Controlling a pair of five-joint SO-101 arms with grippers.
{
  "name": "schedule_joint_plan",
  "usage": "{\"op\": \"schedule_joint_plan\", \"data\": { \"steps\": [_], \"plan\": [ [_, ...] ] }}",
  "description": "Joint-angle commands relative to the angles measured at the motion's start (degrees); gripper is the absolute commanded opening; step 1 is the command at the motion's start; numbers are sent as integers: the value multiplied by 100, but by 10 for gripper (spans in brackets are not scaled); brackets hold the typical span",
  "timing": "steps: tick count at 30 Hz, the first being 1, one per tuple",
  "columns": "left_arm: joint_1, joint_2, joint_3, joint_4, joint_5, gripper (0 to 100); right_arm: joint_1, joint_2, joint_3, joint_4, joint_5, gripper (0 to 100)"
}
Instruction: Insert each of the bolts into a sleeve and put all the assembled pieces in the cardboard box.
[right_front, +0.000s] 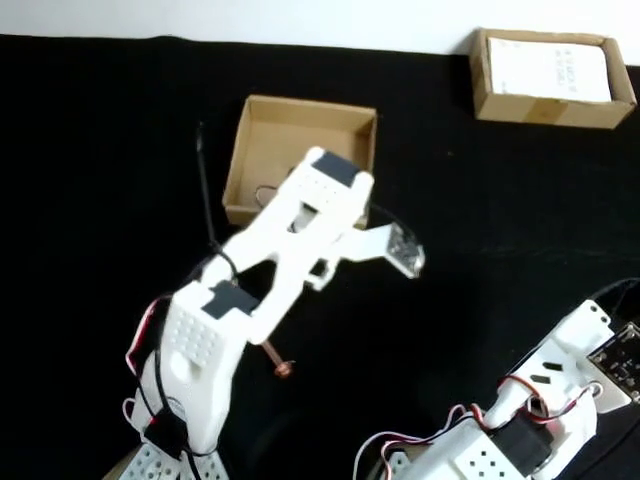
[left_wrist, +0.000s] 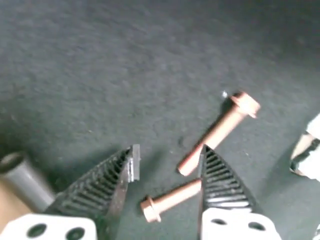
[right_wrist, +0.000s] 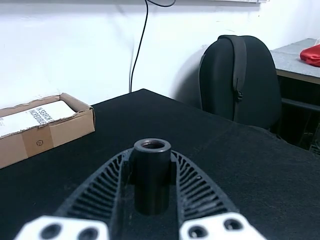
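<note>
Nearest, the right arm (right_front: 520, 425) sits well apart from the cardboard box (right_front: 296, 140), off its near right side. The right tool (right_wrist: 151, 157) is clenched on a black sleeve (right_wrist: 151, 180), held upright with its open bore facing up and nothing in it.

Closer to the cardboard box, also on its near side, the left tool (left_wrist: 169, 151) hangs over the black table (right_front: 100, 220), released, with its jaws spread wide and grasping nothing. Two bolts lie flat beneath it. The first bolt (left_wrist: 220, 129) has its plain end by one fingertip, and the second bolt (left_wrist: 170, 200) has its shaft running behind that same finger. I cannot tell whether the finger touches either. A grey sleeve (left_wrist: 22, 180) shows beside a tan surface that may be the cardboard box's wall.

From above, a copper bolt (right_front: 278, 366) lies on the near side of the cardboard box, apart from it and half under the left arm (right_front: 290, 250). I cannot tell which of the two it is.

The step in hand looks like picking up a bolt to feed the waiting black sleeve. Next, the left tool likely needs to drop, centre on one shaft without nudging the other bolt, close, lift, then line the plain end up with the bore.

The cardboard box, partly hidden by the left arm, shows no assembled piece, so I cannot tell how far along the task is.

Farthest, beyond the cardboard box and to its right, stands a second box (right_front: 550, 105) holding a white booklet.
</note>
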Motion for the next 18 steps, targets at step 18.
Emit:
{"op": "schedule_joint_plan", "data": {
  "steps": [18],
  "plan": [
    [251,-1279,2545,132,-598,8,-57,-40,-242,-145,9,7]
  ]
}}
